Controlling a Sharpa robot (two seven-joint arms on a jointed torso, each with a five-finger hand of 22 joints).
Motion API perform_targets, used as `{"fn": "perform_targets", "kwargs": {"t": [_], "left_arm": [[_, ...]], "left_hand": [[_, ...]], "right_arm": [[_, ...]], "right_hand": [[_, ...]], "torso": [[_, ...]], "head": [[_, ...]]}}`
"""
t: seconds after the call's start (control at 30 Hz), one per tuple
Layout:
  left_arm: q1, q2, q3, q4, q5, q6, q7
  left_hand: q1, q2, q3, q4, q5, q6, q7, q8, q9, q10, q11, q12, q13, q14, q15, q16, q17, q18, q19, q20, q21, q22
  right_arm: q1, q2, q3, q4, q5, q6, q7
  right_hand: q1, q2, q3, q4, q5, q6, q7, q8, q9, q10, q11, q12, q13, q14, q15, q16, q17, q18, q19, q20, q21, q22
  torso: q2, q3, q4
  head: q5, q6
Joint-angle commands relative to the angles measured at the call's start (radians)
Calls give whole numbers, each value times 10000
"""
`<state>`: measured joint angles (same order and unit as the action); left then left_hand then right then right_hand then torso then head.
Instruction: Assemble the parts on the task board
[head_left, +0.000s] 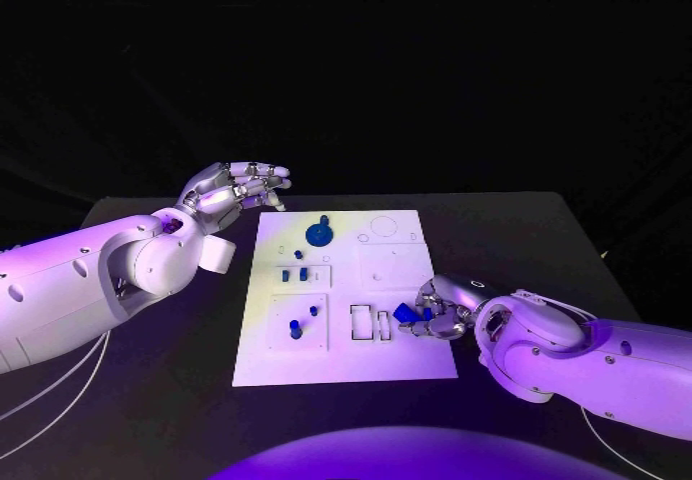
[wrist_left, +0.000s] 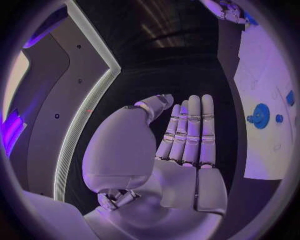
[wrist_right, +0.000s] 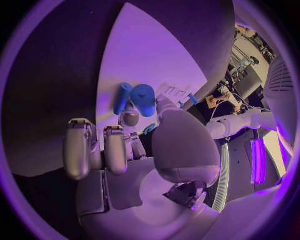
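At the near right edge of the white task board (head_left: 346, 300), the right hand (head_left: 440, 312) pinches a small blue part (head_left: 408, 314) in its fingertips, well above the board. The left hand (head_left: 235, 190) hangs past the board's far left corner, fingers straight and holding nothing. More blue parts (head_left: 319, 235) sit on the board.

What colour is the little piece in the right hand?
Blue part, held by the right hand; clearest in the right wrist view.

White task board (head_left: 346, 360) (blue parts (head_left: 319, 235) seated).
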<state>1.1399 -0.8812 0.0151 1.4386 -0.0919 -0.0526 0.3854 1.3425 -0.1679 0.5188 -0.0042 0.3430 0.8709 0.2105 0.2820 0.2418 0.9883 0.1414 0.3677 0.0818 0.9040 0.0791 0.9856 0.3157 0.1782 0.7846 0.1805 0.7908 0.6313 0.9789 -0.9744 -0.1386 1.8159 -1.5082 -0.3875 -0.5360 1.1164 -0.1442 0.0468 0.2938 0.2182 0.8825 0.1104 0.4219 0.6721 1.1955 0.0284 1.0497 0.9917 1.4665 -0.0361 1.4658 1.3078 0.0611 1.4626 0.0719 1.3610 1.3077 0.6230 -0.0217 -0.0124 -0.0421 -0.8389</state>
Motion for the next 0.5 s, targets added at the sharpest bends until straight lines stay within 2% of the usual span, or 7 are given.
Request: {"fn": "perform_targets", "kwargs": {"t": [0.03, 0.2, 0.33, 0.43, 0.5], "left_arm": [[4, -2, 4, 39, 22, 97, 87], [4, -16, 4, 39, 22, 62, 107], [4, -16, 4, 40, 22, 53, 106], [3, -14, 4, 32, 22, 55, 99], [3, -12, 4, 21, 22, 56, 95]], "left_hand": [[-54, 43, -63, -4, 26, -27, 2, -23, -5, 10, 46, -42, -16, -11, 30, -45, -13, 4, -60, -2, 8, 7], [-54, 43, -63, -4, 26, -27, 2, -23, -5, 10, 46, -42, -16, -11, 30, -45, -13, 4, -60, -2, 8, 7], [-53, 53, -59, -4, 29, -23, 0, -21, -3, 16, 43, -38, -14, -10, 29, -41, -12, 6, -60, -1, 4, 6], [-57, 55, -60, -1, 29, -22, 1, -20, -3, 17, 43, -38, -14, -10, 29, -40, -12, 6, -60, -1, 3, 6], [-57, 55, -60, -1, 29, -22, 1, -20, -3, 17, 43, -38, -14, -10, 29, -40, -12, 6, -60, -1, 3, 6]], "right_arm": [[-61, 53, -2, -41, -265, 366, -193], [-109, 106, -2, -55, -256, 215, -133], [-126, 93, -2, -26, -212, -502, 77], [-129, 38, -1, 45, -162, -1201, 313], [-128, 10, 0, 102, -116, -1518, 440]], "right_hand": [[228, 211, -87, -16, 121, 105, -97, 115, 58, 223, -24, 223, 233, 572, -54, 74, 104, -204, 342, -42, 92, 2097], [668, 503, -56, -32, 454, 242, -183, 242, 172, 580, -106, 660, 752, 598, -121, 128, 214, -233, 398, -97, 241, 2137], [1102, 877, 139, -32, 534, 441, -294, 338, 233, 1133, -209, 1366, 1558, 666, -206, 269, 529, -309, 543, -175, 629, 2239], [1239, 1012, 257, -22, 400, 584, -368, 414, 268, 1499, -275, 1869, 2117, 692, -258, 330, 661, -343, 607, -221, 805, 2284], [1234, 1053, 283, -16, 398, 637, -392, 439, 278, 1615, -295, 2027, 2291, 696, -275, 341, 682, -347, 615, -235, 826, 2289]], "torso": [[8, 1, 7], [10, 5, 4], [10, 8, 6], [3, 20, 6], [-1, 15, 1]], "head": [[33, -14], [47, -17], [79, -31], [75, -23], [72, -22]]}}
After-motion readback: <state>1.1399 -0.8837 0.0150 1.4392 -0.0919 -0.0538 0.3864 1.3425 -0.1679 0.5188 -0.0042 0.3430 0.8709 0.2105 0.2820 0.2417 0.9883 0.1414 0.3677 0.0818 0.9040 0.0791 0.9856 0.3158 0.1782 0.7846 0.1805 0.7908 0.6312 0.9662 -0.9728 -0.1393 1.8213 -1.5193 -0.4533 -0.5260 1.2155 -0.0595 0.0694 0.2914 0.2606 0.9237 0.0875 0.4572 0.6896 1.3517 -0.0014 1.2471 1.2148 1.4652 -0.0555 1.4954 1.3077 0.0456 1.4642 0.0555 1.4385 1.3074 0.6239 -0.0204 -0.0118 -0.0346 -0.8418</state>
